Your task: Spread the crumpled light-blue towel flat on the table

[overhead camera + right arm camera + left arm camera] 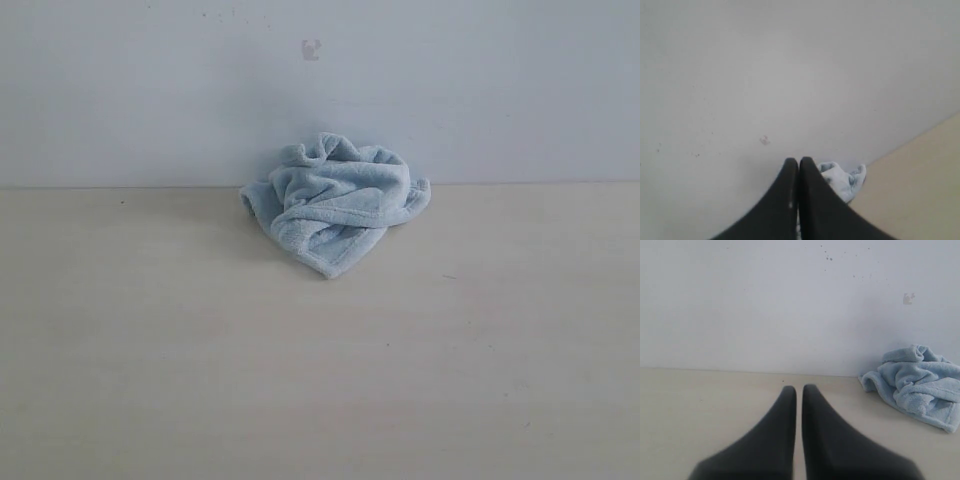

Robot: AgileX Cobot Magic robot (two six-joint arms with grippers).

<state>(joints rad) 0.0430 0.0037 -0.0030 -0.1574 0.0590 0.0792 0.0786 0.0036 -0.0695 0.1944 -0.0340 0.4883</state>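
Towel (335, 200) crumpled in heap at middle of table's (320, 380) far edge, against wall (150, 90); left gripper (799, 388) jaws almost touching, right gripper (798, 161) jaws pressed together, both empty, apart from towel.

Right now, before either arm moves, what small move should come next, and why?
Probably open the left jaws and ease them toward the towel. It lies in a crumpled heap on the table by the wall, untouched; both pairs of jaws stand shut and apart from it, holding nothing.
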